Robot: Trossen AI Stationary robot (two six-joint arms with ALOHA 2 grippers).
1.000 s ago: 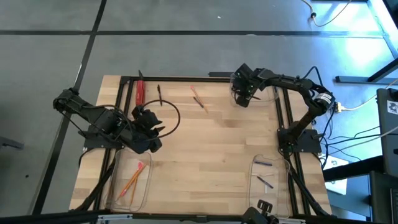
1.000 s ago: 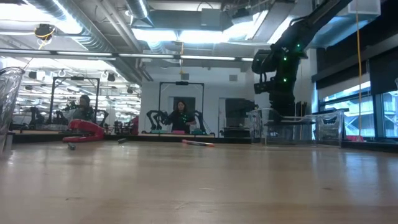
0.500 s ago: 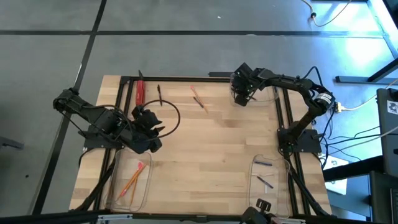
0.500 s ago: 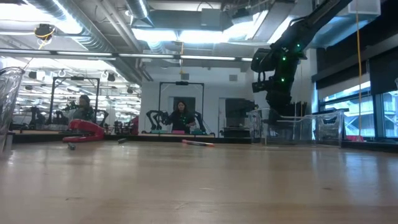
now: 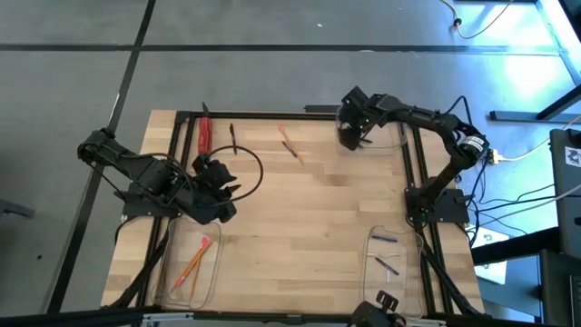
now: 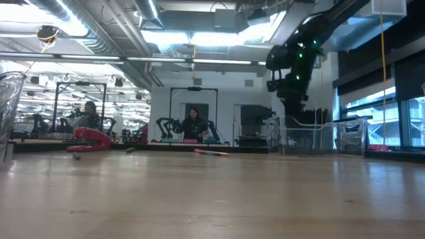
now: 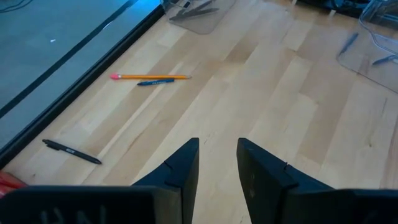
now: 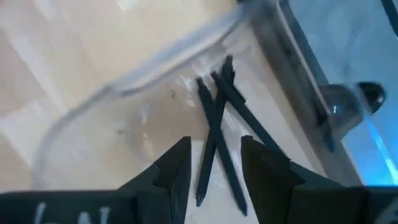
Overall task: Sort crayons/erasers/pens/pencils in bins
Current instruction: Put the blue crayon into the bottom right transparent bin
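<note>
The right gripper (image 5: 349,138), fingers parted and empty, hangs over the far-right corner bin (image 8: 93,106) holding crossed pens (image 8: 214,134), while the pencil (image 5: 289,143) lies on the desk toward the far edge, nearer this arm than the open left gripper (image 5: 227,193).

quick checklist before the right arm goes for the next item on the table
1. Right gripper open and empty: ok.
2. Black pens lying inside the far clear bin: ok.
3. Right gripper above the bin wall: ok.
4. Loose pencil with a dark stick beside it, lying free on the table: ok.
5. Left gripper open, parked away from them: ok.
6. What kind that dark stick is: cannot tell.
</note>
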